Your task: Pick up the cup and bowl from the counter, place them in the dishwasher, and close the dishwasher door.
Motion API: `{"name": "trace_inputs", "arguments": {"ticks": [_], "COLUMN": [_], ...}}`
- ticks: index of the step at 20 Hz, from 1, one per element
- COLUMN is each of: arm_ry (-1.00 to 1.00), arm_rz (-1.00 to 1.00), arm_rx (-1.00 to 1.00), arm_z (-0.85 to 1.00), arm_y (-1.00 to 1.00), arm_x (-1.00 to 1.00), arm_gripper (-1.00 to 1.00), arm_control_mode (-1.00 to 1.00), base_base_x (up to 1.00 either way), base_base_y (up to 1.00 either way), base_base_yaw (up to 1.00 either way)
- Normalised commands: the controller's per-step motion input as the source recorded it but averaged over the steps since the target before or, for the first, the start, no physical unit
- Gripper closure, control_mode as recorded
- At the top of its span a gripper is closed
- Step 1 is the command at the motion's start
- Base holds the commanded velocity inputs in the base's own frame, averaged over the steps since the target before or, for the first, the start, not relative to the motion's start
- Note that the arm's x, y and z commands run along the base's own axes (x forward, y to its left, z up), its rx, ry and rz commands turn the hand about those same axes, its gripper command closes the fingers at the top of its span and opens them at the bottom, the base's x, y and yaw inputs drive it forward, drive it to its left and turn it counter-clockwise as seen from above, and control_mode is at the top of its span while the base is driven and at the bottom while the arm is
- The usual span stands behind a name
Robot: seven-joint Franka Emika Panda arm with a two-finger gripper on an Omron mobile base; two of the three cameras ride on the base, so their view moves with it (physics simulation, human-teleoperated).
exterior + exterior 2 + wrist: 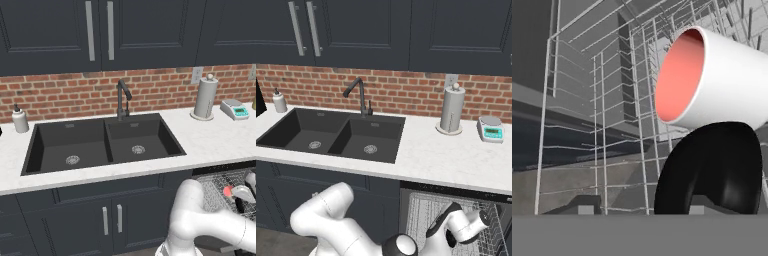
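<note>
Hand view: one cup (727,75) and one bowl (717,165) are seen inside the dishwasher's wire rack (597,125), the cup tipped sideways just above the bowl. The gripper (638,207) is held partly spread, nothing clasped.

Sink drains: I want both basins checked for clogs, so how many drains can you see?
2. One drain sits in the left basin of the black sink, the other drain in the right basin. None looks hidden.
</note>
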Motion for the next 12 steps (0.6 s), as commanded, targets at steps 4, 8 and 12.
{"name": "trace_inputs", "arguments": {"ticks": [4, 8, 12], "arm_ry": [0.0, 0.01, 0.0], "arm_rz": [0.0, 0.0, 0.0], "arm_rx": [0.0, 0.0, 0.0], "arm_z": [0.0, 0.07, 0.33], "arm_y": [0.0, 0.0, 0.0], "arm_x": [0.0, 0.0, 0.0], "arm_gripper": [-1.0, -1.0, -1.0], "arm_control_mode": [-1.0, -1.0, -1.0], "base_base_x": [0.0, 0.0, 0.0], "base_base_y": [0.0, 0.0, 0.0], "base_base_yaw": [0.0, 0.0, 0.0]}}
